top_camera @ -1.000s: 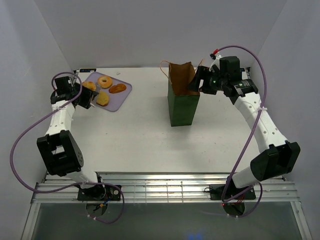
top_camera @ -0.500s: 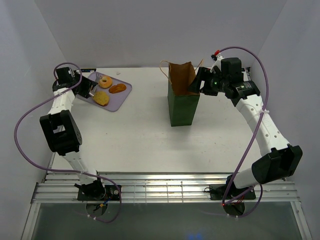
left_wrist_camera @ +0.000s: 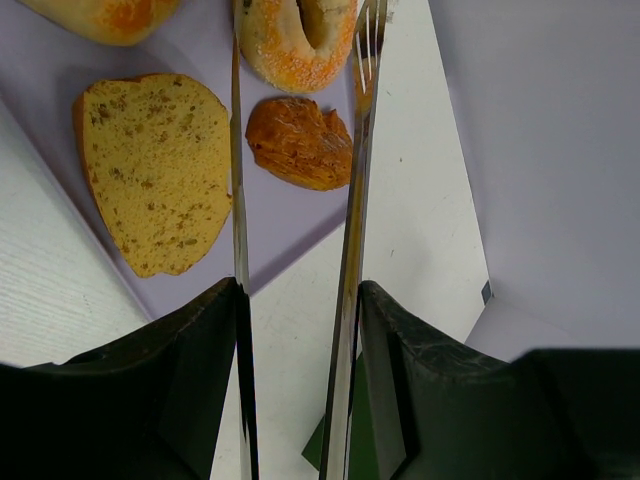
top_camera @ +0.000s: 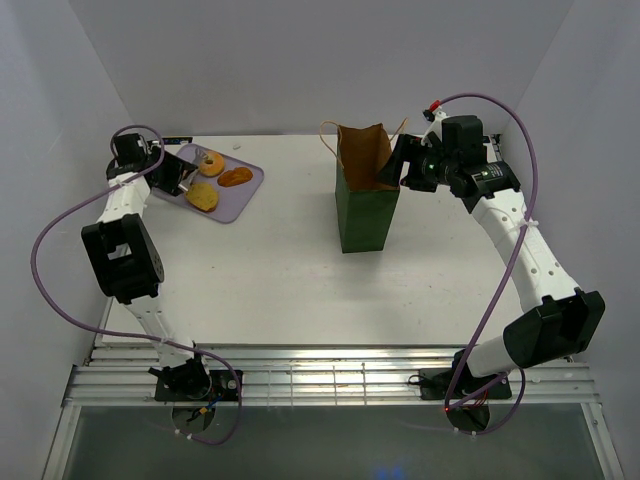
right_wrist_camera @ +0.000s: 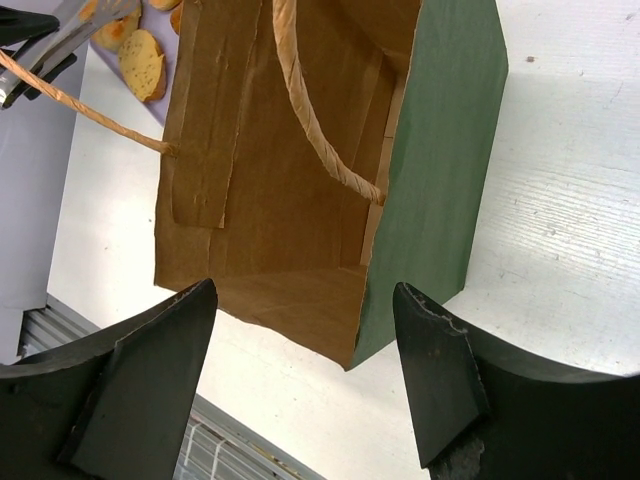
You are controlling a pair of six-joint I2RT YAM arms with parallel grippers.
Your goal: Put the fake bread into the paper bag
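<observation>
The fake bread lies on a lilac tray (top_camera: 238, 198) at the back left: ring doughnut (top_camera: 210, 163), dark oval (top_camera: 236, 177) and slice (top_camera: 202, 196). The left wrist view shows the doughnut (left_wrist_camera: 290, 45), oval (left_wrist_camera: 300, 143), slice (left_wrist_camera: 155, 170) and an edge of the bun (left_wrist_camera: 100, 12). My left gripper (top_camera: 176, 176) (left_wrist_camera: 297, 300) is shut on metal tongs (left_wrist_camera: 352, 200), whose blades stand apart over the tray, pointing at the doughnut and oval. The dark green paper bag (top_camera: 366, 218) stands upright mid-table. My right gripper (top_camera: 402, 165) (right_wrist_camera: 300, 300) is open, straddling its right rim (right_wrist_camera: 385, 240).
The bag's string handles (right_wrist_camera: 312, 115) arch over its brown, empty-looking inside. White side walls close in the table left and right. A metal rail (top_camera: 330, 380) runs along the near edge by the arm bases.
My left arm has reached farther out, and its gripper with the tongs has shifted slightly toward the back over the tray. The right arm and bag have barely moved.
</observation>
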